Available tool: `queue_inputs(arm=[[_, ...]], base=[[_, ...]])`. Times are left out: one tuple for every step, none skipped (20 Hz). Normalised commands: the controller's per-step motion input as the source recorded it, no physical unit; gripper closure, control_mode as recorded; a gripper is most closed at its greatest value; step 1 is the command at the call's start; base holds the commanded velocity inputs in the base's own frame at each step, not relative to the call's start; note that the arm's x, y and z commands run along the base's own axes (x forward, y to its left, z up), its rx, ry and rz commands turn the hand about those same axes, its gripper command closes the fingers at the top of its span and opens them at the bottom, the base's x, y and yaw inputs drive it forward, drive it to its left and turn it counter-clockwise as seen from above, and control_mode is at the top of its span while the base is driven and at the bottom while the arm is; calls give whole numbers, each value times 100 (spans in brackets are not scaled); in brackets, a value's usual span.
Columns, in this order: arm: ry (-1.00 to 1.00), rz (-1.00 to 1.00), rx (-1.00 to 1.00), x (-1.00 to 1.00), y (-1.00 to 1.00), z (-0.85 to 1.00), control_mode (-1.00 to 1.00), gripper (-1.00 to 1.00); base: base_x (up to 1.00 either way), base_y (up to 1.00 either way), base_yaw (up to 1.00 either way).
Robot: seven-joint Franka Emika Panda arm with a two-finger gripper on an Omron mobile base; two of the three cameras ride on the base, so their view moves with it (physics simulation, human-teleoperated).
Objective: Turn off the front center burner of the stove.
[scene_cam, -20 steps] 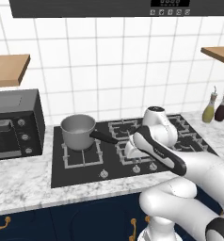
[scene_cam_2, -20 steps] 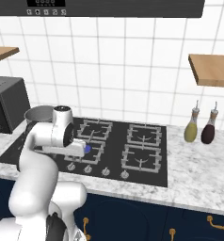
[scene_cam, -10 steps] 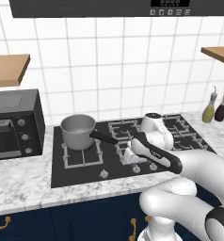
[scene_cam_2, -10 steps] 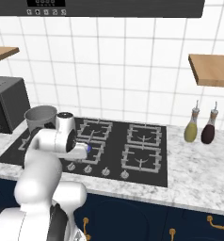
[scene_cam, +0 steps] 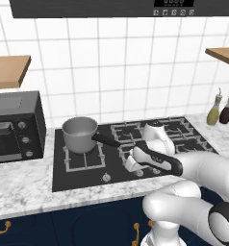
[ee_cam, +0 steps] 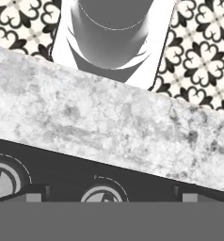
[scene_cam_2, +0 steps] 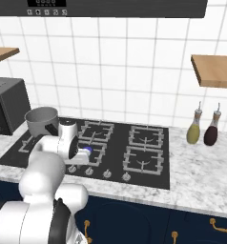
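Since a second ago we have brought the arm lower and forward: the wrist that stood above the grates now sits down over the front strip of the stove (scene_cam: pixel 82 178), so the end effector (scene_cam: pixel 131 163) hangs just above the knob row (scene_cam_2: pixel 107 174). We hold it there because the knobs, not the flame, are what shut the gas. The front center burner (scene_cam_2: pixel 88 150) lies at about 12 o'clock from the end effector, its blue disc lit, half hidden by our wrist. In the hand view two knobs (ee_cam: pixel 102 194) peek at 6 o'clock under the marble surface (ee_cam: pixel 109 127). We cannot tell whether the fingers are apart or together. The pot (scene_cam: pixel 80 134) rests on the back left grate at 10 o'clock, clear of our reach.
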Motion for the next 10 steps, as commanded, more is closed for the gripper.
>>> queue_inputs(arm=[[0, 0, 0, 19, 0, -9, -100, -100], [0, 0, 0, 16, 0, -13, -100, -100], [0, 0, 0, 16, 0, -14, -100, -100], [0, 0, 0, 14, 0, -12, -100, -100], [0, 0, 0, 16, 0, -12, -100, -100], [0, 0, 0, 14, 0, -17, -100, -100], [0, 0, 0, 11, 0, -21, -100, -100], [0, 0, 0, 10, 0, -22, -100, -100], [0, 0, 0, 13, 0, -20, -100, -100], [0, 0, 0, 14, 0, -21, -100, -100]], base=[[0, 0, 0], [0, 0, 0], [0, 0, 0], [0, 0, 0], [0, 0, 0], [0, 0, 0], [0, 0, 0], [0, 0, 0], [0, 0, 0], [0, 0, 0]])
